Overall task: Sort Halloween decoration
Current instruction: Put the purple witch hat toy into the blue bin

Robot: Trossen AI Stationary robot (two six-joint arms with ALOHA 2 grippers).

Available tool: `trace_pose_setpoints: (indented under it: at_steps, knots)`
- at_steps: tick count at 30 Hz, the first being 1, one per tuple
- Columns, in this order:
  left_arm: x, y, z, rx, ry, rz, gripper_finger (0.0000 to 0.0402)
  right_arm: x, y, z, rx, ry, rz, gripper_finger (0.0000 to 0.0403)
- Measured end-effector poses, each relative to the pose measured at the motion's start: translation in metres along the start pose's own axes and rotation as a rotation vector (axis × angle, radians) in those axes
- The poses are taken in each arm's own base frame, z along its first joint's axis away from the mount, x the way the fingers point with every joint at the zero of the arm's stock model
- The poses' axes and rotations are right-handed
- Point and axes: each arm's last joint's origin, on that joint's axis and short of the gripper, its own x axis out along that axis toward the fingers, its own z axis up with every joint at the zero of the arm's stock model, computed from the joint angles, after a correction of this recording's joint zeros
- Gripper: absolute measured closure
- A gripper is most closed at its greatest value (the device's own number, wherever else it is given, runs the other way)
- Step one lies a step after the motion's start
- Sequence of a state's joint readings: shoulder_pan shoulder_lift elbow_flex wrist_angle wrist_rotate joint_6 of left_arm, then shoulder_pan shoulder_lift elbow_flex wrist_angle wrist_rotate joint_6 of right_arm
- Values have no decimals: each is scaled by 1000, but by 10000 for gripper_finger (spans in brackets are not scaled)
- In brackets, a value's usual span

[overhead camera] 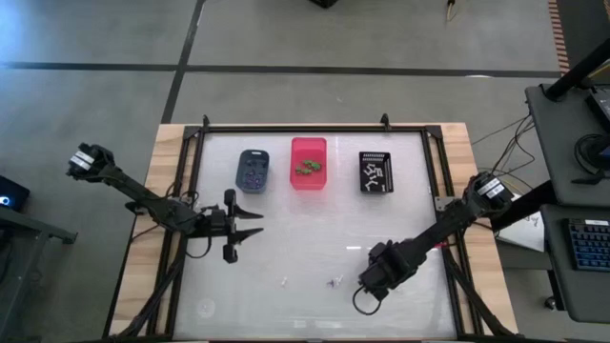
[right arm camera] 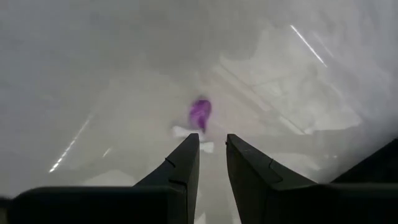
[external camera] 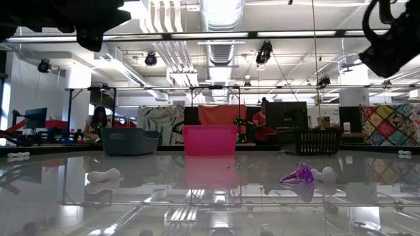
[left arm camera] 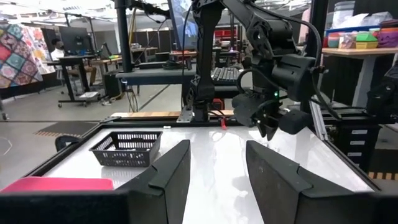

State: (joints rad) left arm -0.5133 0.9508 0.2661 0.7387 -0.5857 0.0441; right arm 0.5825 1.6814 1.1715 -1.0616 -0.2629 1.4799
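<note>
Patience suits this pick: the left hand (overhead camera: 250,226) waits on the left of the counter (overhead camera: 315,248) with its fingers apart and nothing between them, while the right hand (overhead camera: 365,279) hangs just right of the purple trinket (right arm camera: 199,112) at the near middle, its fingers (right arm camera: 183,163) slightly parted and empty. The trinket touches a small white piece (external camera: 323,175), so the fingers should probably straddle only the purple one before closing, then carry it to the blue-grey bin (overhead camera: 253,170) at the far left.

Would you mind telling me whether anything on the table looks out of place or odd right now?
Nothing looks damaged or spilled. Only a few trinkets lie loose on the table outside the bins: a purple trinket with a white piece beside it, under the right claw, and other white pieces lying apart.
</note>
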Motion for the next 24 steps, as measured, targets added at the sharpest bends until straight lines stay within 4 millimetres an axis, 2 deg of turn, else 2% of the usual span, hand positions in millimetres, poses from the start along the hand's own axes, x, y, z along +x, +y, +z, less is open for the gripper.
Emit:
trace_pose_setpoints:
  at_steps: [4, 8, 14, 24]
  knots:
    - [0, 0, 0, -1, -1, 8, 263, 11, -4, 0, 0, 0, -13, 330]
    - [0, 0, 0, -1, -1, 9, 263, 22, -2, 2, -14, -6, 57, 330]
    - [0, 1, 0, -1, 0, 24, 263, 27, -3, 3, -5, -7, 70, 334]
    - [1, 1, -1, 2, 5, 36, 263, 28, -3, 3, -11, -9, 80, 392]
